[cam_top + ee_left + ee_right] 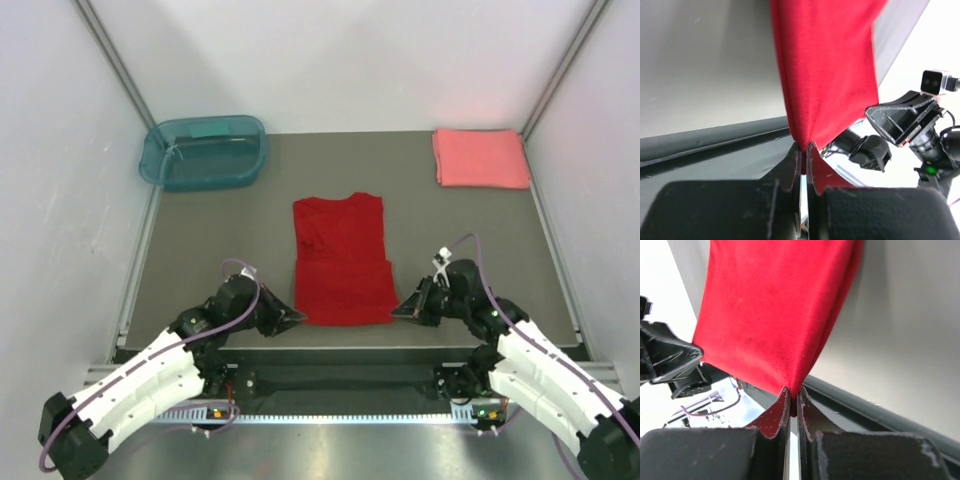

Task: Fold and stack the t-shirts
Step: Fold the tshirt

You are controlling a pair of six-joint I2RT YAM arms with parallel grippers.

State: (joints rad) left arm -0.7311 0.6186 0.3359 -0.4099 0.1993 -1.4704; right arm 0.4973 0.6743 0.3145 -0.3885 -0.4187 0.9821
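Deep red soft cloth t-shirt (pixel 342 262) has its near end lifted off the dark table (pixel 450 240), nearer the arms than the teal translucent plastic tub (pixel 203 152) and off to its right, collar end toward the back. We judge it light and limp, with a slight sheen that hints it may slip. It will sag in the middle unless both ends are carried level, and any fold must be laid down, not dropped. The best hold looks like the two near hem corners, pinching every layer. That is where we have it: the left gripper (pixel 297 318) is clamped tight on the near left corner and the right gripper (pixel 400 310) on the near right, with cloth rising taut out of each pair of jaws in the wrist views. Far to the right of the tub, along the same back edge, sits the coral-pink folded rectangle of shirt (pixel 480 158), our stacking spot.
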